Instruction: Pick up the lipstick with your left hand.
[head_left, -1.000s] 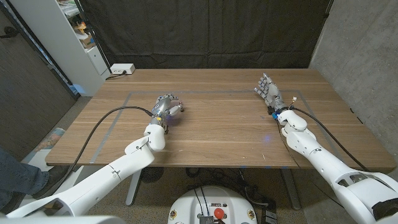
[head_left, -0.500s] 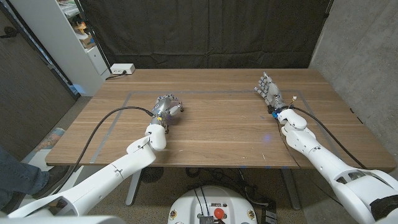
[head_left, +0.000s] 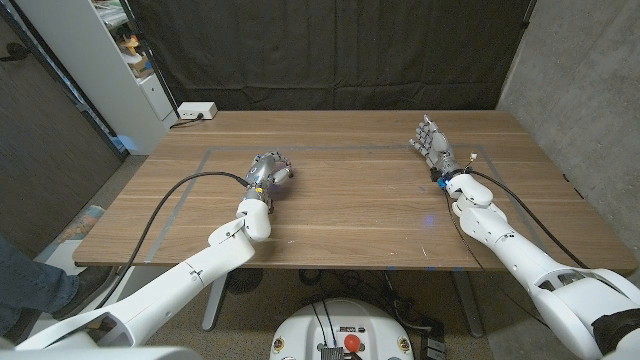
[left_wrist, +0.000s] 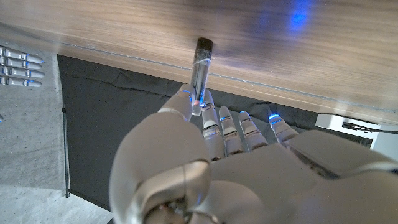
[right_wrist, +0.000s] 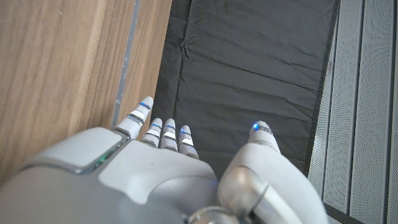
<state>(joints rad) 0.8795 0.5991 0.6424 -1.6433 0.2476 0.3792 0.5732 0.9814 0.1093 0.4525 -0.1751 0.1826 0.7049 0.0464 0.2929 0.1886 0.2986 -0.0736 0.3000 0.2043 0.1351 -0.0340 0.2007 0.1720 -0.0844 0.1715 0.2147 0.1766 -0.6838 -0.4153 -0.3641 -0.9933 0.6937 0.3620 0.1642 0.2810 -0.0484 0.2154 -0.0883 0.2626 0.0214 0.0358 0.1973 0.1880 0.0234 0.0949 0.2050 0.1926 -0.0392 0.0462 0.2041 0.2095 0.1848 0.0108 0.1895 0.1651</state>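
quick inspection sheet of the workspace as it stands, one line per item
surface: wooden table with a faint taped rectangle outline
job's things: lipstick, a slim tube, standing with its far end on the table, its near end at the left hand's fingertips
clutter: nothing seen
hands: left hand part open, the lipstick at its thumb and fingertips; right hand holds nothing, fingers apart
cables: black cable along the left arm, another along the right arm
surroundings: black curtain behind the table, white power strip at its far left corner, shelf unit at left
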